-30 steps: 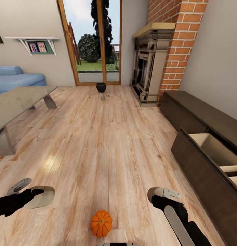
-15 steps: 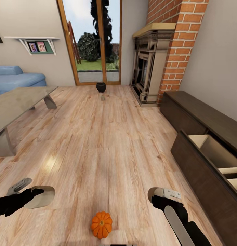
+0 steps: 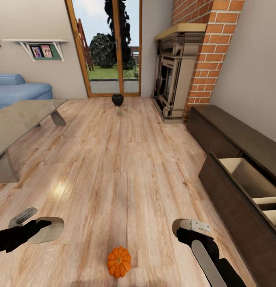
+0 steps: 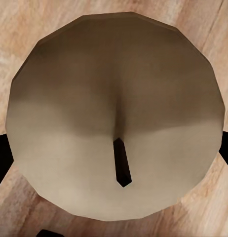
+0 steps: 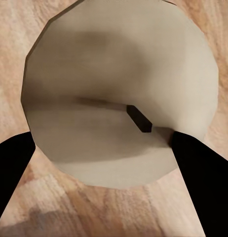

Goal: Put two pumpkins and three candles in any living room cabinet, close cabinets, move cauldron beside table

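An orange pumpkin [image 3: 118,262] lies on the floor close in front of me, between my two arms. My left gripper [image 3: 45,230] is shut on an off-white candle [image 3: 51,234], whose top and dark wick show in the left wrist view [image 4: 114,118]. My right gripper [image 3: 182,228] is shut on a second candle [image 3: 177,225], seen close in the right wrist view [image 5: 119,89]. Far ahead by the glass door stands the black cauldron [image 3: 118,99], with a third small candle [image 3: 119,113] just in front of it. The dark cabinet [image 3: 233,135] runs along the right wall with a drawer [image 3: 249,179] pulled open. The table [image 3: 22,117] is at the left.
A brick fireplace [image 3: 173,79] stands at the back right beyond the cabinet. A blue sofa [image 3: 18,91] sits behind the table at the far left. Wooden floor [image 3: 126,167] stretches between the table and the cabinet.
The whole view has shifted slightly, so the camera moved a little. Both arms hold their candles as before, and the things on the floor stay put.
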`<state>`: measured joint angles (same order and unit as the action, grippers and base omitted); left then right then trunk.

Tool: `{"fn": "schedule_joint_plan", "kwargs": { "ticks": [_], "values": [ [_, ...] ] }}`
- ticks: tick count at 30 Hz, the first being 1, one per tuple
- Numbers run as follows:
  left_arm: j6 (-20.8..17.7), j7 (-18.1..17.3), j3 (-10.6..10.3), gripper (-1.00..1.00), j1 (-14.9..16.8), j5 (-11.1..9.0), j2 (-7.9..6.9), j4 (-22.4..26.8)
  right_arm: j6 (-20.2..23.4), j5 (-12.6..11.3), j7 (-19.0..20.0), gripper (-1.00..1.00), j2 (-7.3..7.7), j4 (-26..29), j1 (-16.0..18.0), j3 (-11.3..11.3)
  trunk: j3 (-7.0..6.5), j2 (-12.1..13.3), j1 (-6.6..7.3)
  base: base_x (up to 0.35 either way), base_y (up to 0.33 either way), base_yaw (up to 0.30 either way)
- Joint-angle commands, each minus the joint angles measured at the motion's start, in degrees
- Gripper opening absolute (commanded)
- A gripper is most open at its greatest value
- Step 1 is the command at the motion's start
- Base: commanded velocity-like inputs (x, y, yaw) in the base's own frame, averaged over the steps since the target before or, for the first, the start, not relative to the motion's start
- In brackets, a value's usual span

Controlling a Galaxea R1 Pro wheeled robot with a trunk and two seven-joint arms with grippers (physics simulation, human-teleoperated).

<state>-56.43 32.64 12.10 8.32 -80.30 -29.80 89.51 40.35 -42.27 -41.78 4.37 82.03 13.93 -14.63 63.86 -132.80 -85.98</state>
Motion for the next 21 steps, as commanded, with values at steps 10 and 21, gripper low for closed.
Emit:
{"fn": "schedule_joint_plan", "kwargs": {
  "ticks": [10, 21],
  "values": [
    [-0.2, 0.6, 0.0, -1.00, 0.0, -0.6, 0.00, 0.0, 0.1, -0.5, -0.7, -1.00, 0.03, 0.4, 0.0, -0.1, -1.03, 4.0, 2.21, 0.000, 0.000, 0.000],
    [-0.2, 0.5, 0.0, -1.00, 0.0, -0.6, 0.00, 0.0, 0.0, -0.5, -0.7, -1.00, 0.03, 0.4, 0.0, -0.1, -2.97, 8.4, 4.63, 0.000, 0.000, 0.000]
  ]
}}
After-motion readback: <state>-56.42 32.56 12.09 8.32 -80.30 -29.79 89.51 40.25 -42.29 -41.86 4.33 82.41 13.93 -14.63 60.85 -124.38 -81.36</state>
